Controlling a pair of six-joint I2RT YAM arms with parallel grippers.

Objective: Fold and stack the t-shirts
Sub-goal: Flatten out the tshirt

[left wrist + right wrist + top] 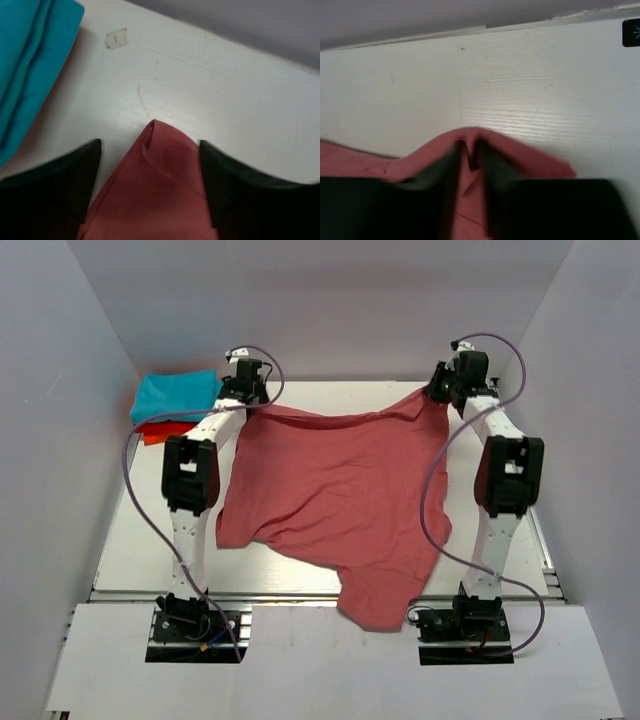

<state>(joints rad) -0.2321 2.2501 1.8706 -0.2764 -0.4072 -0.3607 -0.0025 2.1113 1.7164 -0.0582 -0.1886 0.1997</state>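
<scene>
Salmon-pink shirt (330, 490), far edge strung left-to-right between my arms: right claw (470, 150) pinches it; left claw (150, 145) is open.

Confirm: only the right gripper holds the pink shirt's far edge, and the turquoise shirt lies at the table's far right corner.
Wrong corner: the top external view shows the turquoise shirt at the far left. Only the right gripper holds the pink shirt.

Robotics lab cell: plain white enclosure walls (60, 390), white table (135, 550), base-bolted arms (188, 502).
</scene>
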